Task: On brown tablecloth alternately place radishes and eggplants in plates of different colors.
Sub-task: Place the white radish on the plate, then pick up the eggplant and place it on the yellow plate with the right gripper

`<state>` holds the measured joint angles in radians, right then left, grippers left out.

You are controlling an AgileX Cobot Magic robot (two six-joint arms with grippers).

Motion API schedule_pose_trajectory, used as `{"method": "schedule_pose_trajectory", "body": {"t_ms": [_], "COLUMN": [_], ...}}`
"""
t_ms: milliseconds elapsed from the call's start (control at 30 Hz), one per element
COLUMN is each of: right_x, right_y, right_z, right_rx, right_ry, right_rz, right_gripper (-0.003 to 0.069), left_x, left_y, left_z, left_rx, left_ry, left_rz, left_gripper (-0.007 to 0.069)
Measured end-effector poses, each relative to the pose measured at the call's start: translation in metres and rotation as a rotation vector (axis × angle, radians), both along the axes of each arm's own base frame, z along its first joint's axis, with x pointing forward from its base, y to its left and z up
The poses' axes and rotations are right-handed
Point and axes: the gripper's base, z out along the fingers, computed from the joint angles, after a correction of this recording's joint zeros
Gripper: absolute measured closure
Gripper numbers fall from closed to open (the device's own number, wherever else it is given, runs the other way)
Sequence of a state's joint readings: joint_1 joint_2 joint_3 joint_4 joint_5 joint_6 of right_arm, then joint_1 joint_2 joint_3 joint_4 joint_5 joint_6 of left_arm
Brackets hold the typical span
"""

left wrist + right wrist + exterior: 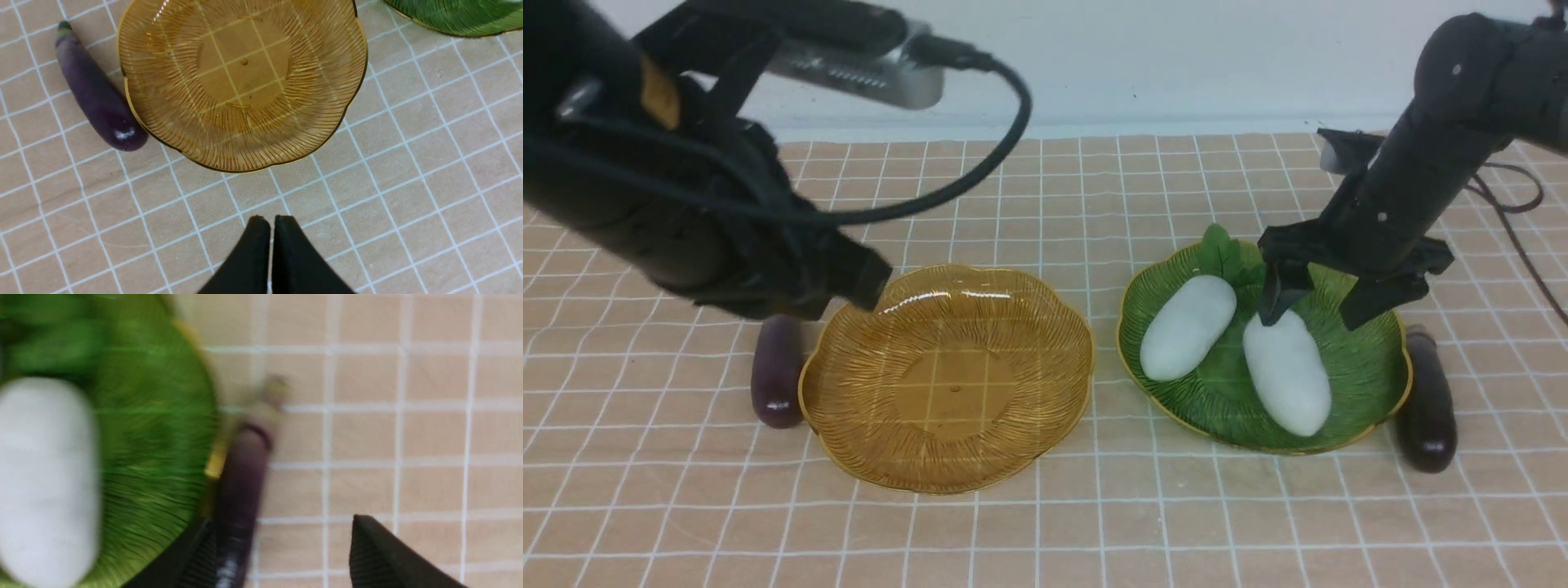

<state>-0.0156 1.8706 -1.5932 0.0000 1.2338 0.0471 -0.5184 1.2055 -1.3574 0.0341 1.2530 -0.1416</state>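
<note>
On the brown tablecloth (1045, 204) the amber plate (947, 384) is empty. The green plate (1364, 359) holds both white radishes (1188, 327) (1286, 371). One purple eggplant (778, 371) lies on the cloth against the amber plate's left rim. The other eggplant (1425, 400) lies at the green plate's right rim. My left gripper (862, 282) is shut and empty, raised at the amber plate's left edge (271, 220). My right gripper (1313, 317) is open and empty over the green plate's right side. The blurred right wrist view shows the right eggplant (241, 486) between its fingers (367, 543).
Bare cloth lies in front of and behind both plates. A black cable (1511, 204) trails on the cloth at the far right. The cloth's far edge meets a white wall (1176, 65).
</note>
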Motion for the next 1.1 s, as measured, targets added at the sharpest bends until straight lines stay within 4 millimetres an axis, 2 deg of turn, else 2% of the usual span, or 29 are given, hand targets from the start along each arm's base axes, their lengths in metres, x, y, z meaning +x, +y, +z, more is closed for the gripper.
{"method": "schedule_pose_trajectory", "body": {"t_ms": [100, 167, 333, 467, 600, 867, 1100], "right_x": [0.000, 0.002, 0.015, 0.024, 0.029, 0.035, 0.037], "right_y": [-0.029, -0.036, -0.032, -0.032, -0.033, -0.034, -0.020], "right_z": [-0.018, -0.029, -0.056, -0.075, -0.089, -0.105, -0.117], "right_rx": [0.112, 0.180, 0.285, 0.303, 0.306, 0.309, 0.287], "right_ry": [0.051, 0.073, 0.092, 0.088, 0.092, 0.085, 0.115], "right_rz": [-0.127, -0.179, -0.224, -0.249, -0.265, -0.297, -0.260], "right_gripper": [0.0262, 0.0261, 0.0217, 0.0175, 0.0166, 0.0165, 0.0165], "left_x": [-0.001, -0.001, 0.000, 0.001, 0.002, 0.002, 0.003], "left_y": [0.001, 0.002, 0.003, 0.005, 0.007, 0.008, 0.009], "left_z": [0.001, 0.001, 0.001, 0.002, 0.002, 0.002, 0.002], "left_rx": [0.006, 0.014, 0.022, 0.040, 0.060, 0.067, 0.083], "left_ry": [-0.009, -0.015, -0.019, -0.030, -0.042, -0.046, -0.055], "left_rz": [0.002, 0.005, 0.007, 0.017, 0.033, 0.037, 0.042], "left_gripper": [0.0627, 0.0627, 0.0627, 0.0627, 0.0627, 0.0627, 0.0627]}}
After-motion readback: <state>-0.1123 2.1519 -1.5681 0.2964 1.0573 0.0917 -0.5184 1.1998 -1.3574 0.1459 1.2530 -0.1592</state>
